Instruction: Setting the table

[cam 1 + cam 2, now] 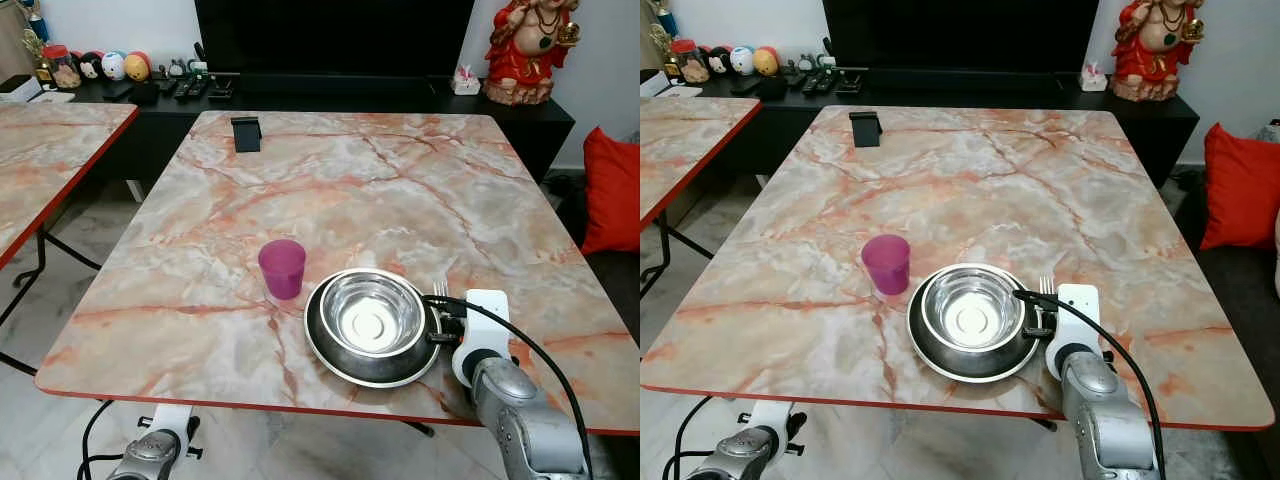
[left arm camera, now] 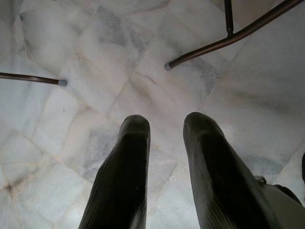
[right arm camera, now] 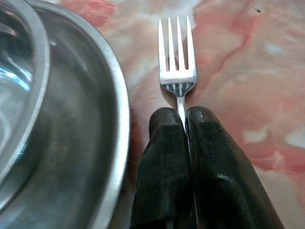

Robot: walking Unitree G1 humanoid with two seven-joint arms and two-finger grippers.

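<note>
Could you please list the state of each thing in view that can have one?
Fork: pinched by the neck, tines pointing away, just right of the plate.
Steel bowl: upright, empty, nested in the plate.
Steel plate: flat on the marble table.
Pink cup: upright, left of the plate.
Right gripper: jaws shut on the fork.
Left gripper: jaws open, over the floor.

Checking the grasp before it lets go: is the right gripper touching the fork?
Touching. In the right wrist view the right gripper has both black fingers closed on the fork neck, no gap either side.
</note>
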